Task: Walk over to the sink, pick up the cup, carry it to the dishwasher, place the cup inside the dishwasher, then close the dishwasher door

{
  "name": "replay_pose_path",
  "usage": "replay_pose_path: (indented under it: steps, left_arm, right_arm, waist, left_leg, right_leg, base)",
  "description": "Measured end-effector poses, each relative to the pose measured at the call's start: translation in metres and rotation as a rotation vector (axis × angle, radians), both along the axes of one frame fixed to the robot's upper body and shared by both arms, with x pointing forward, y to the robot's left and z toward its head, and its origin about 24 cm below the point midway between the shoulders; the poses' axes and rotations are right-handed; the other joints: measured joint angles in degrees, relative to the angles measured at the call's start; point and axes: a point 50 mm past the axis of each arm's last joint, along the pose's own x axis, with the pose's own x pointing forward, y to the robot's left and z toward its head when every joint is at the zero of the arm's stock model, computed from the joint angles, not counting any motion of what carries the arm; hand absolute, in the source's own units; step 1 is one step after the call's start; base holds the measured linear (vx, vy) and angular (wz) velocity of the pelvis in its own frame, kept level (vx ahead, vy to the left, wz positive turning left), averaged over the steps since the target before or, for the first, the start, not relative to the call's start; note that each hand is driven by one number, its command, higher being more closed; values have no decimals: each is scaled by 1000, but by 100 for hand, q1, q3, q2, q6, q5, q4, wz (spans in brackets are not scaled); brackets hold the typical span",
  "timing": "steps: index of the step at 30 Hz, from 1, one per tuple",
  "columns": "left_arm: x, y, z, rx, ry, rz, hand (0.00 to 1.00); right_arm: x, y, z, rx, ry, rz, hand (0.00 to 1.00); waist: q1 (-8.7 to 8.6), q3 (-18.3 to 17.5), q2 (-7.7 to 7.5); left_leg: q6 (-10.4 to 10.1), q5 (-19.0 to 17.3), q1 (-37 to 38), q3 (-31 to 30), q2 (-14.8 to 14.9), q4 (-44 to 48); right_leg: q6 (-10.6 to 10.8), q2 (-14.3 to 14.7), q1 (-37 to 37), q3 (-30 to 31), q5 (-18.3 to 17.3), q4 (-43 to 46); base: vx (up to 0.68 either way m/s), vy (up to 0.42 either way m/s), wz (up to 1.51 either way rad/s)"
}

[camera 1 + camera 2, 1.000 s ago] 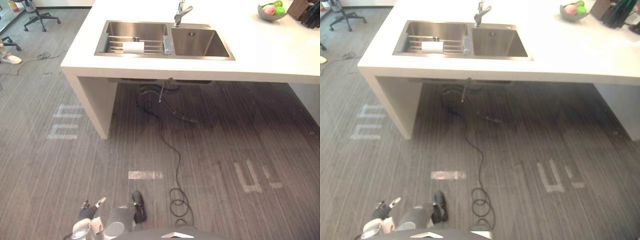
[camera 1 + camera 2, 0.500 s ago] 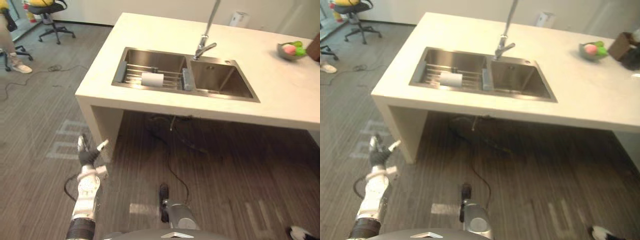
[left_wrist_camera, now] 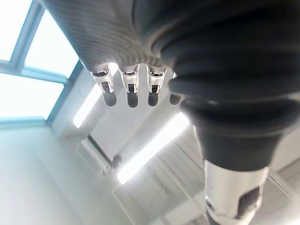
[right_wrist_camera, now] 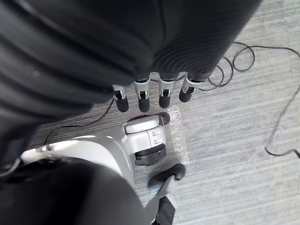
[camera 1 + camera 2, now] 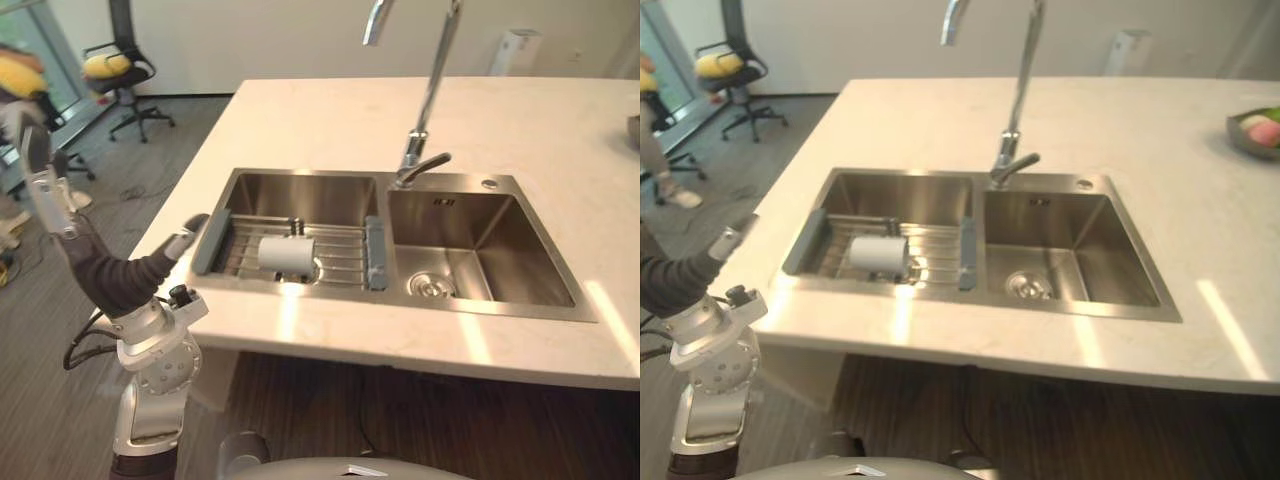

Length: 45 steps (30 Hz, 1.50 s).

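Lying in the sink is the cup; left hand, right hand uncurled, empty.

Silver-grey left arm, dark ribbed wrist cover, silver dark-tipped fingers.

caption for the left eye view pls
Open left hand raised beside the counter; cup lies on its side on the rack in the left basin of the sink.

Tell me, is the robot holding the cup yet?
No. The left hand and right hand hold nothing; the cup lies on the sink rack.
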Motion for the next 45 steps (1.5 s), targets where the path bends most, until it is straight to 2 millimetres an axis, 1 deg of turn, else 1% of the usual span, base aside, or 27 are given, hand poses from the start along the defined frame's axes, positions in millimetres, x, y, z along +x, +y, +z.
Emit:
replay_pose_path:
  steps: [1, 2, 3, 4, 5, 7, 8, 10, 12, 13, 14, 15, 17, 18, 20, 23, 26, 27, 30, 31, 32, 35, 40, 45]
  left_arm:
    - [4, -4, -1, 42, 31, -22, 0]
    - [7, -8, -2, 71, 51, -36, 0]
    - [10, -13, -5, 111, 86, -59, 0]
    - [14, -17, -10, 159, 133, -81, 0]
    - [15, -19, -13, 190, 155, -92, 0]
    - [15, -25, -15, 253, 178, -120, 0]
    - [15, -27, -16, 284, 189, -135, 0]
    - [18, -31, -21, 363, 238, -175, 0]
    - [27, -31, -32, 459, 327, -206, 0]
    - [33, -30, -41, 521, 399, -224, 0]
    - [36, -30, -45, 552, 434, -231, 0]
    - [45, -28, -57, 631, 541, -247, 0]
    - [50, -24, -68, 690, 643, -250, 0]
    - [52, -21, -74, 727, 707, -252, 0]
    - [56, -15, -78, 798, 787, -254, 0]
    - [63, -12, -73, 862, 827, -259, 0]
    - [66, -12, -70, 872, 853, -259, 0]
    - [68, -12, -70, 877, 864, -258, 0]
    - [72, -15, -68, 878, 868, -253, 0]
    - [74, -15, -67, 877, 868, -247, 0]
    - [76, -15, -67, 876, 872, -242, 0]
    - [85, -10, -72, 870, 919, -218, 0]
    - [90, -15, -79, 911, 980, -247, 0]
    - [92, -11, -90, 937, 1058, -249, 0]
  right_arm:
    - [1, -1, 0, 3, -8, 11, 0]
    - [1, -1, 0, 2, -15, 14, 0]
    - [1, -2, 1, 7, -24, 18, 0]
    - [4, 0, 0, 19, -37, 13, 0]
    - [4, 5, -1, 30, -40, 15, 0]
    - [1, 15, -3, 51, -28, -9, 0]
    - [1, 16, -3, 55, -27, -14, 0]
    - [-1, 18, -4, 60, -17, -13, 0]
    - [-1, 19, -4, 66, -9, -6, 0]
    - [-1, 19, -4, 68, -5, -5, 0]
    - [-1, 19, -4, 69, -7, -5, 0]
    - [1, 19, -3, 71, -8, 0, 0]
    - [3, 18, -2, 74, -10, 7, 0]
    - [3, 18, -2, 77, -4, 7, 0]
    - [3, 16, -3, 72, 1, 2, 0]
    - [3, 10, -7, 55, -17, -40, 0]
    - [7, 7, -8, 38, -51, -46, 0]
    - [7, 6, -8, 31, -61, -55, 0]
    - [13, 2, -7, 20, -85, -68, 0]
    - [19, 2, -7, 17, -104, -64, 0]
    - [20, 2, -7, 16, -104, -62, 0]
    - [19, 3, -9, 18, -92, -76, 0]
    - [18, 2, -9, 15, -94, -104, 0]
    - [18, 2, -9, 15, -96, -121, 0]
  waist:
    - [-12, -6, -4]
    - [-24, -8, 0]
    - [-61, -51, 76]
    - [-138, -132, 79]
    - [-165, -161, -58]
    - [-131, -211, -300]
    - [-145, -223, -339]
    - [-158, -222, -356]
    - [-227, -223, -347]
    - [-241, -248, -317]
    - [-249, -253, -309]
    - [-269, -243, -280]
    - [-334, -236, -254]
    - [-372, -238, -245]
    - [-379, -238, -241]
    - [-357, -242, -235]
    - [-353, -241, -246]
    - [-361, -242, -249]
    - [-361, -241, -256]
    - [-364, -241, -270]
    - [-368, -240, -276]
    - [-372, -234, -292]
    - [-408, -237, -286]
    - [-450, -237, -285]
  left_leg:
    - [55, 340, 16, -137, -182, -770]
    - [82, 687, 26, -241, -274, -1188]
    - [75, 1462, 26, -392, -332, -1629]
    - [92, 1592, 154, -353, -350, -1824]
    - [131, 1625, 321, -237, -431, -2032]
    - [214, 1704, 568, -30, -610, -2460]
    - [258, 1737, 609, 10, -675, -2571]
    - [338, 1842, 832, 87, -830, -2885]
    - [366, 1999, 1074, 84, -928, -3229]
    - [372, 2110, 1176, 84, -955, -3451]
    - [374, 2146, 1178, 80, -961, -3495]
    - [383, 2177, 1142, 81, -962, -3518]
    - [397, 2196, 1129, 83, -958, -3531]
    - [398, 2196, 1127, 82, -959, -3534]
    - [366, 2174, 1114, 85, -959, -3536]
    - [384, 2176, 1034, 81, -979, -3537]
    - [407, 2161, 1001, 85, -1021, -3539]
    - [426, 2146, 998, 96, -1045, -3539]
    - [482, 2139, 1000, 130, -1088, -3539]
    - [485, 2134, 1000, 151, -1091, -3539]
    - [483, 2131, 1004, 158, -1091, -3539]
    - [460, 2103, 1094, 221, -1080, -3540]
    - [440, 2088, 1140, 253, -1046, -3543]
    - [428, 2051, 1149, 269, -1050, -3544]
  right_leg:
    - [88, -41, -33, 103, -25, 2]
    - [185, -49, -42, 189, -72, 4]
    - [272, 15, -50, 306, -125, 6]
    - [361, 12, -19, 450, -200, 11]
    - [424, -103, -7, 502, -239, 46]
    - [531, -307, -39, 665, -333, 63]
    - [559, -375, -42, 670, -349, 60]
    - [623, -511, -3, 680, -387, 56]
    - [666, -582, 86, 655, -413, 54]
    - [674, -590, 79, 655, -419, 50]
    - [679, -592, 70, 649, -423, 42]
    - [689, -599, 15, 648, -437, 20]
    - [696, -597, -21, 649, -448, 48]
    - [744, -598, -24, 642, -483, 45]
    - [742, -610, -26, 610, -484, 11]
    - [807, -677, -31, 469, -441, -130]
    - [838, -715, -27, 469, -361, -215]
    - [890, -742, -25, 471, -322, -239]
    - [879, -775, -12, 483, -253, -292]
    - [884, -773, -4, 492, -241, -321]
    - [884, -772, 4, 493, -237, -331]
    - [884, -766, 96, 499, -228, -347]
    - [880, -766, 117, 516, -226, -352]
    - [875, -778, 114, 544, -211, -401]
  base:
    - [-2, 10, -80]
    - [178, 69, -55]
    - [239, 148, -54]
    - [253, 183, -48]
    - [241, 204, -42]
    - [190, 177, -29]
    - [156, 191, -16]
    - [98, 147, -3]
    - [33, 79, 3]
    - [-7, 36, -1]
    - [-66, 27, -5]
    - [-79, 12, -2]
    - [-79, 13, -3]
    - [-68, 21, -2]
    - [-60, 29, -1]
    - [-26, 44, 2]
    - [17, 24, 0]
    - [55, 26, -3]
    - [75, 20, -5]
    - [71, -2, -5]
    - [70, -14, -2]
    - [67, -27, -5]
    - [-2, -15, -6]
    - [-28, 11, -3]
